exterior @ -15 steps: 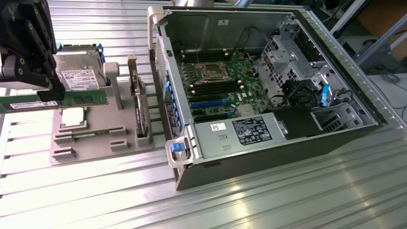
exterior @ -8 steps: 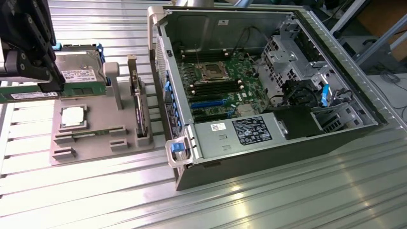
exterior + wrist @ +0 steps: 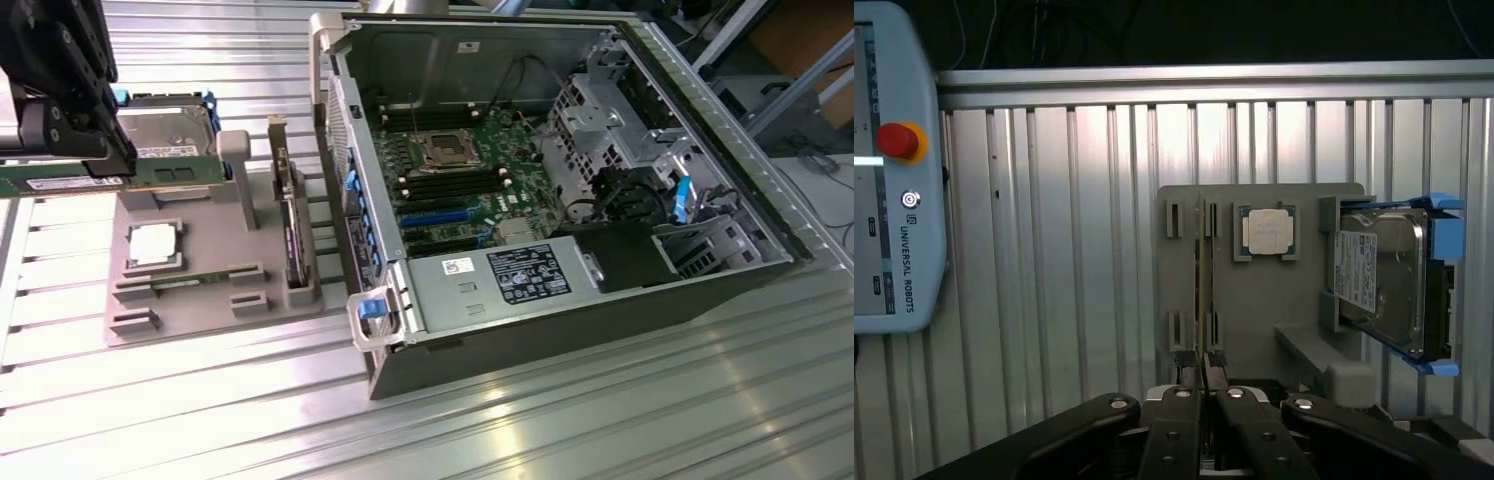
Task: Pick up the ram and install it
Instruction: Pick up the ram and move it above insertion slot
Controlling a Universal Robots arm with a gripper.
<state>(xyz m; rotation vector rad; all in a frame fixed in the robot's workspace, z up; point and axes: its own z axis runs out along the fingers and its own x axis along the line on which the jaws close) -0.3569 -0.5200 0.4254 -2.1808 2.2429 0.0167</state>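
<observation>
Clearly the gripper [image 3: 1200, 366] has its fingers [image 3: 1179, 400] clenched on the ram [image 3: 1201, 285], which shows edge-on in the wrist view as a thin strip pinched between them. In the exterior view the same green stick hangs under the gripper in the upper left of the frame, above the grey fixture [image 3: 180, 325] and apart from it.

The ram looks light and stiff, but likely fragile. It is a thin board that would probably crack if bent, and its chips and contact edge are best left untouched. The present hold, across the flat faces near the upper long edge, seems the sensible one, since it leaves the contact edge free. The smooth faces could slip if the stick is pushed at a slant.

Just beyond, the fixture rests on the ribbed tabletop [image 3: 601, 430] and holds four other parts, a second ram stick among them. The square silver processor chip [image 3: 154, 243] lies in its recess, the hard drive [image 3: 163, 128] stands in a blue-edged cradle at the back, and an expansion card [image 3: 290, 225] stands on edge along the side nearest the case.

Farther toward the exterior view's right, the open computer case [image 3: 574, 335] lies on its side. Inside it are the motherboard [image 3: 467, 215] with long dark memory slots [image 3: 461, 188] flanking the processor socket, a power supply [image 3: 501, 280] at the near wall, and drive cages with cabling in the right part.
</observation>
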